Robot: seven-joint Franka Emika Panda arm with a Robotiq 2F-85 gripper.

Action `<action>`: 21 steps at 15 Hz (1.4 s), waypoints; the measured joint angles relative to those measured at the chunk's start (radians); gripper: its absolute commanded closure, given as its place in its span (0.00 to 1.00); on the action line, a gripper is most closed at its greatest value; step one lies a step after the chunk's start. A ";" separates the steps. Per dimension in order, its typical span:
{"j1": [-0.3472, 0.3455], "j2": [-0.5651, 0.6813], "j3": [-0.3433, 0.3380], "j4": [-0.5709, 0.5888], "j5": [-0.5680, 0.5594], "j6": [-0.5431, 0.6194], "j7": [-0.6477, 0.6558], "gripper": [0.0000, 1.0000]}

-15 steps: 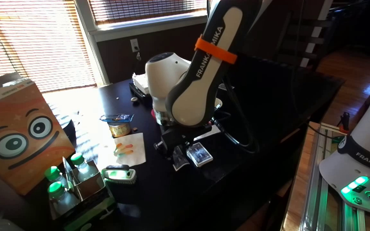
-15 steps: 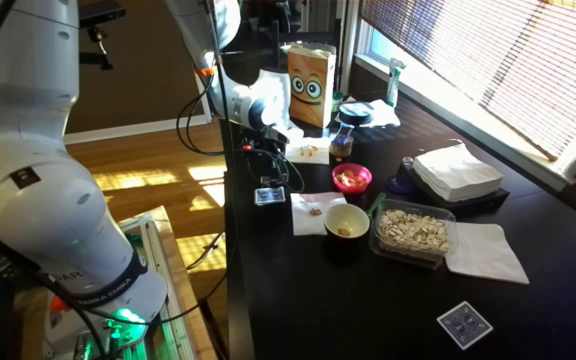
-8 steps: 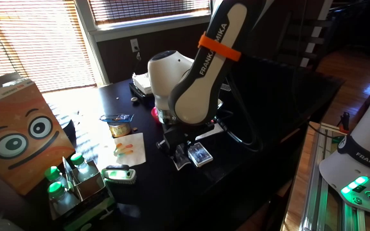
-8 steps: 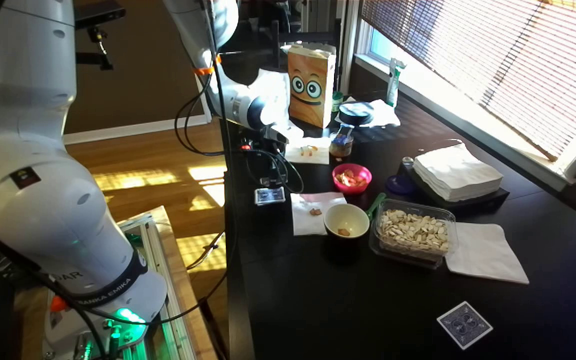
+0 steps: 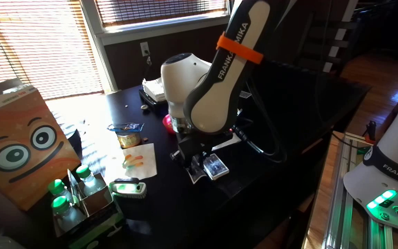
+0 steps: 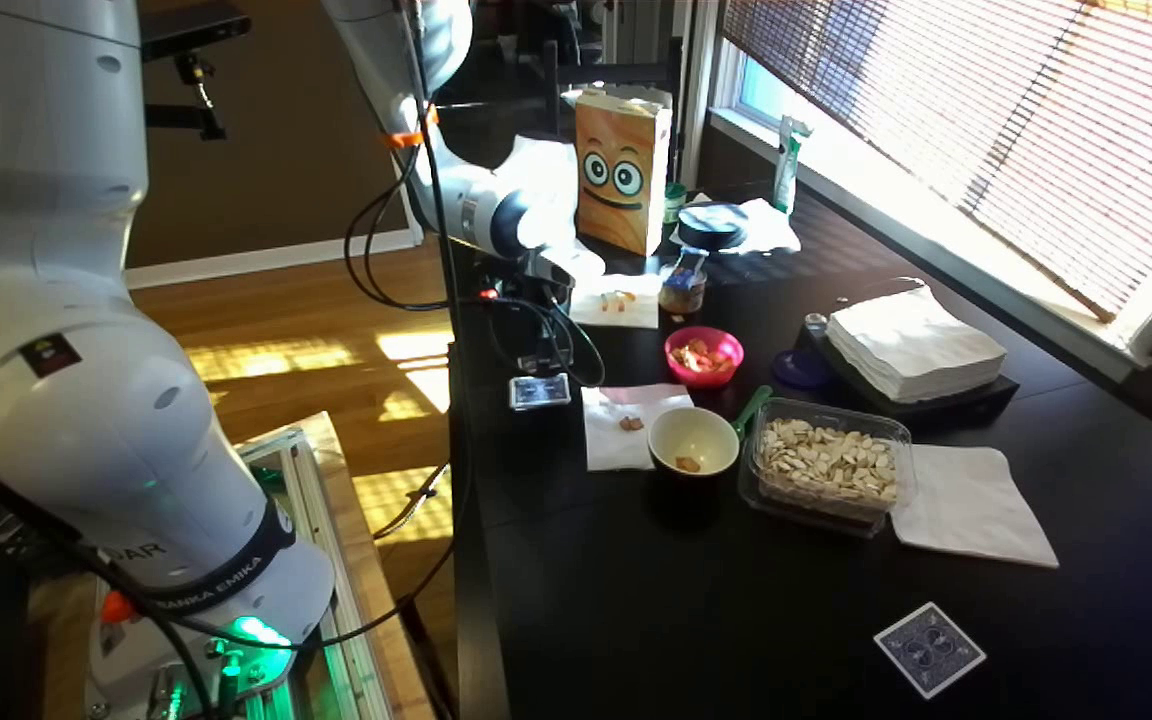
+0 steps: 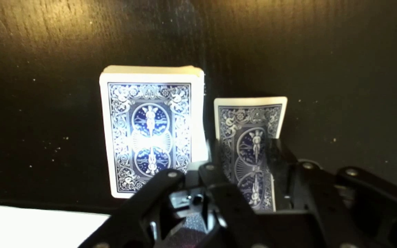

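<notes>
Black bench [image 6: 656,610] near sunlit slatted blinds [image 6: 1026,120], and from where I stand the claw [image 7: 245,153] pinches one bowed playing card [image 7: 252,137] by its long sides, just beside the blue-backed deck [image 7: 150,132].

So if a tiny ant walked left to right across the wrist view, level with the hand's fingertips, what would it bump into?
Deck of cards → one finger of the hand → curved card → the other finger.
</notes>
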State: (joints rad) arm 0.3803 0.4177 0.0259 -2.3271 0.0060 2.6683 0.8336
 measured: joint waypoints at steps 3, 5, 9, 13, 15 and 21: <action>0.000 -0.008 0.000 -0.008 0.000 0.000 0.001 0.59; 0.000 -0.016 -0.001 -0.017 0.000 0.000 0.002 0.62; -0.001 -0.034 -0.001 -0.037 0.000 0.000 0.003 0.66; -0.002 -0.048 -0.001 -0.059 0.000 0.000 0.003 0.68; -0.003 -0.056 -0.001 -0.069 0.000 0.000 0.004 0.68; -0.011 -0.074 -0.003 -0.096 0.000 0.001 0.012 0.74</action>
State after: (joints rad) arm 0.3698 0.3436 0.0227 -2.4234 0.0060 2.6692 0.8451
